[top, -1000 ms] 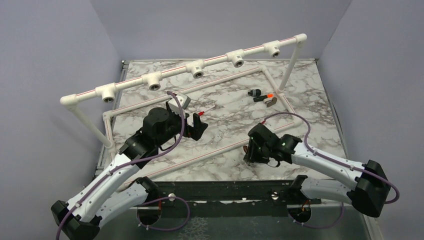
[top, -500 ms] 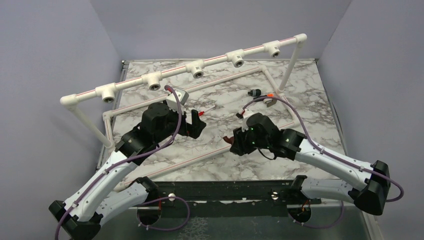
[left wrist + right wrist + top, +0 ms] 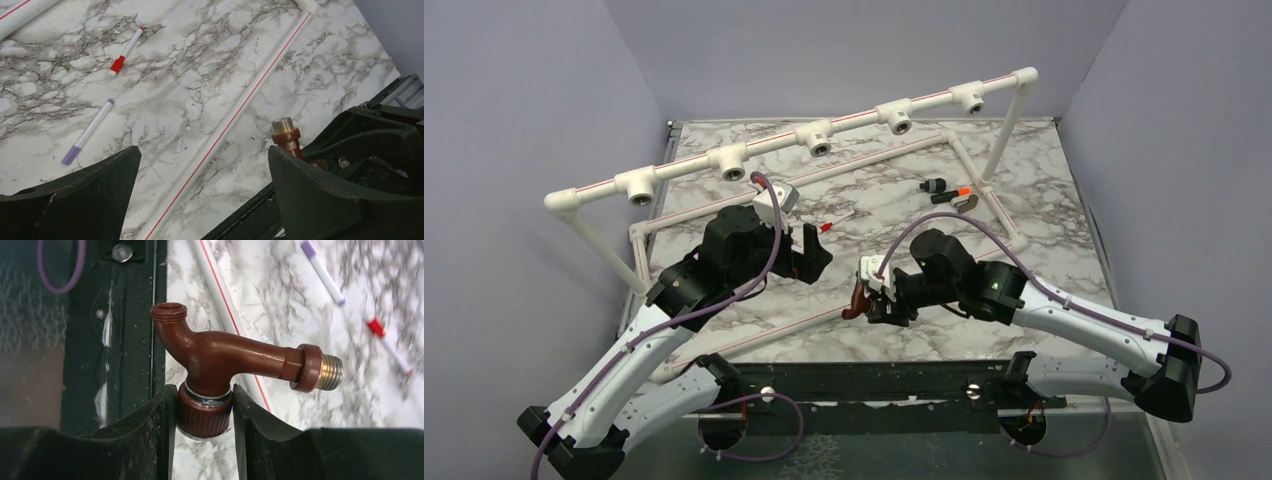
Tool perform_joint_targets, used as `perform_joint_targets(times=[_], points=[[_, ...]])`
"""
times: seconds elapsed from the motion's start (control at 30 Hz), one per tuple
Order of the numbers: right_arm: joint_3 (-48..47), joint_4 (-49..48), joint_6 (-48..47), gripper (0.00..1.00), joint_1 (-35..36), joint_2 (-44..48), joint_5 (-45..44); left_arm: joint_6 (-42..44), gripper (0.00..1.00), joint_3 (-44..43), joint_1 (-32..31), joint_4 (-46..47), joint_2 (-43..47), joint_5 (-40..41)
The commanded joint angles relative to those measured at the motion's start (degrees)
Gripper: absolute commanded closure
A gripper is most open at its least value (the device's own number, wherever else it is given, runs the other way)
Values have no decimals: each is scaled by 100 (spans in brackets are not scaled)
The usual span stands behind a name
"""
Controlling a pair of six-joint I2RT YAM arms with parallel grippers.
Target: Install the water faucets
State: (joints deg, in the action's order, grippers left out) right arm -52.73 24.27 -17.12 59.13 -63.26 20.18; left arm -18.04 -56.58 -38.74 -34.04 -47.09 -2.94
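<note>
Marble table (image 3: 1044, 200) with white pipe frame (image 3: 774, 147), its tee sockets (image 3: 820, 137) ranged toward 12 o'clock. The left gripper (image 3: 809, 252) is shown spread wide and empty. The right gripper (image 3: 204, 412) is clamped on the round base of the copper-brown faucet (image 3: 235, 357), which is carried near the table's 6 o'clock edge, at 4 o'clock of the left gripper. Two risks are judged: pinched only at its base, the faucet may be twisted or slipped when pressed into a socket, and a tilted thread may be cross-started. No brand, label or writing can be read.
</note>
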Motion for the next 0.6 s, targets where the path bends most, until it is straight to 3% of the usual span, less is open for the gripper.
perform_joint_targets(times=[0.0,0.1,0.57], points=[[-164,327,-2596,99,89,13,1336,-53,1,-187,-20,-251,52,-564],[-294,785,-3674,99,96,-37,1623,-35,1,-194,-20,-363,51,-875],[-890,1344,-5181,99,601,-715,388,-134,4,-55,-23,-727,-75,-2791]])
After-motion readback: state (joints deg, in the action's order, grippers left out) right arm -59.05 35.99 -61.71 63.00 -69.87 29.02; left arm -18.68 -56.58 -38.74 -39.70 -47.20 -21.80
